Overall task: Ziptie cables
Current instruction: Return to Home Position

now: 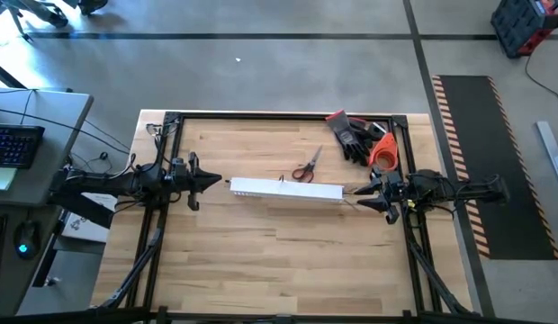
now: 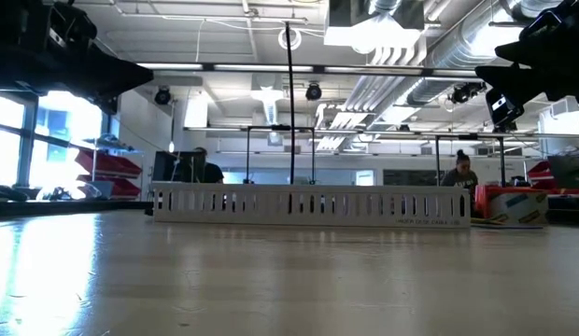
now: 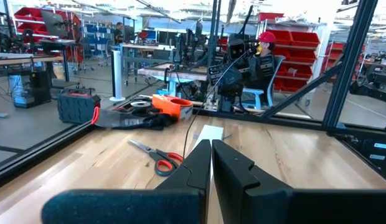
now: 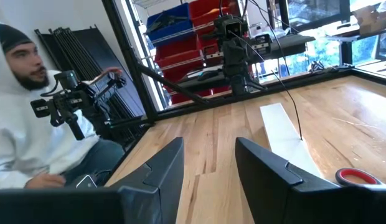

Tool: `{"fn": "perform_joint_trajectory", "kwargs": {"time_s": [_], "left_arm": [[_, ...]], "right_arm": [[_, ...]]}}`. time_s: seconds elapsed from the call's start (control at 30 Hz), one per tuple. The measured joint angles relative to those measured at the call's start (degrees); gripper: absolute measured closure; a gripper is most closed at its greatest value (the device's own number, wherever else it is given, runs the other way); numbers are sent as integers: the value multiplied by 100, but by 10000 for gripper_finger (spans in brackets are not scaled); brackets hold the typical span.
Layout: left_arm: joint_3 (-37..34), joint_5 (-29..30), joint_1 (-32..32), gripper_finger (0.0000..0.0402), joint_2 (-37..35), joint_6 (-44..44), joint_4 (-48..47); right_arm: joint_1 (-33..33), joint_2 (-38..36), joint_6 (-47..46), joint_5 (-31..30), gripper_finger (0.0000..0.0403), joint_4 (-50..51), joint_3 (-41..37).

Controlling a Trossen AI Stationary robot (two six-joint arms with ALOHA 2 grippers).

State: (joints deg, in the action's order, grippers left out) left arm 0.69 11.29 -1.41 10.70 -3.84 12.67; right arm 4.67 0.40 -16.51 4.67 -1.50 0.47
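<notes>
Cables: nearly all hidden inside the white duct, which lies mid-table w/ its lid on. A few strands show: a thin dark one standing up out of the duct near its middle, others out of its ends. Can't tell whether a tie is on the bundle.

Left gripper hangs just off the duct's left end, fingers closed together w/ nothing btwn them. Right gripper sits just off the duct's right end, fingers partly open, empty. Neither touches duct or wire.

Handling, my read: wires are v. light, limp & thin, w/ no stiffness to push against. A single strand prob slips thru the pads, or kinks if pinched hard. Best hold = low on the strand, close to where it leaves the duct, not the loose tip. Pulling it upward could drag the rest out or pop the lid, since the duct looks like light stiff plastic & would likely slide on the wood table. If the strand needs tucking, one gripper should steady the duct while the other feeds it down.

Scissors lie just beyond the duct; black gloves & an orange item sit near the right arm. A person in a white hood shows beside the table in the right wrist view
</notes>
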Motion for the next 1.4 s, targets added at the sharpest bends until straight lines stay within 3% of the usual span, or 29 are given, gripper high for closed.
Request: {"fn": "perform_joint_trajectory", "kwargs": {"time_s": [1.4], "left_arm": [[0,2,-129,402,-2,1,0]], "right_arm": [[0,0,1,0,269,2,0]]}}
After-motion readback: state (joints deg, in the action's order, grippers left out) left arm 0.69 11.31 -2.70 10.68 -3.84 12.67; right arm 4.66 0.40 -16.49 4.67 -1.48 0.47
